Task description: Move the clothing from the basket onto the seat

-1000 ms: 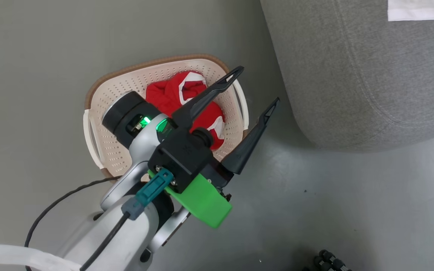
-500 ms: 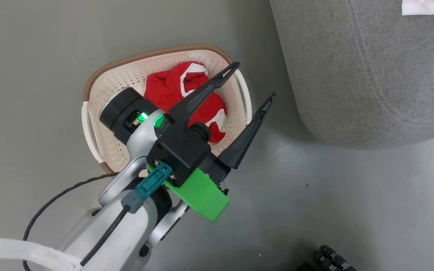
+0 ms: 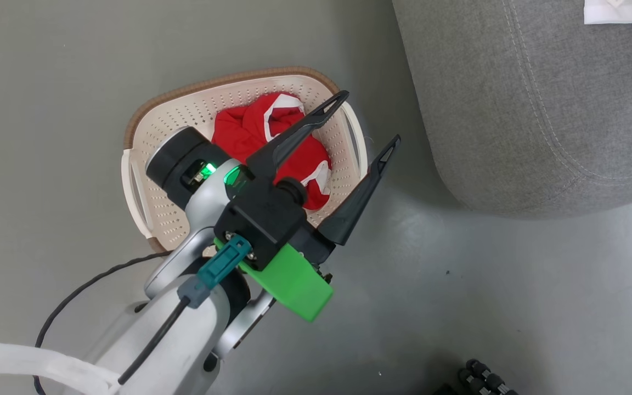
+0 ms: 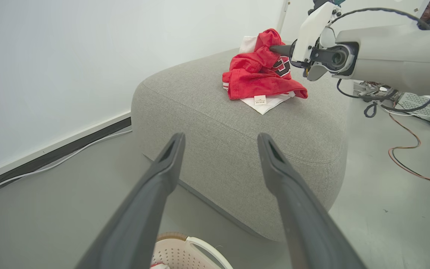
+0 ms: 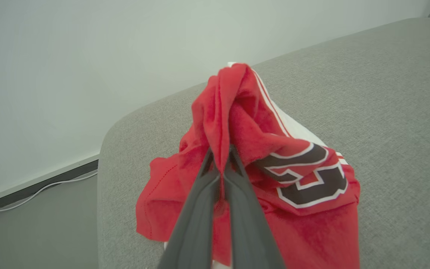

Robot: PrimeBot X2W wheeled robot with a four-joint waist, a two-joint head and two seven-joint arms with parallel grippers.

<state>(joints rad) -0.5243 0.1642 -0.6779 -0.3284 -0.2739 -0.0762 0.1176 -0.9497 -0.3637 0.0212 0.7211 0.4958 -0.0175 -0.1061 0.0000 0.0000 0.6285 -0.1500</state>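
One red jersey pinched on the seat, another garment lying in the basket

The left gripper (image 3: 368,120) hangs above the basket (image 3: 184,112), fingers spread wide and holding nothing, one tip over the basket's right wall, the other past its rim over bare floor (image 3: 513,307). Open floor runs between the basket and the rounded edge of the seat (image 3: 513,109). The arm covers the basket's lower half and part of the red garment (image 3: 239,131) bunched inside. On the seat, the right gripper (image 5: 220,157) has its fingers pressed together on a raised fold of the jersey (image 5: 274,160), whose number is partly folded away, with white cloth (image 4: 265,106) beneath. Cables (image 4: 405,157) trail on the floor beyond the seat, and a person is cut off at the top corner of the left wrist view
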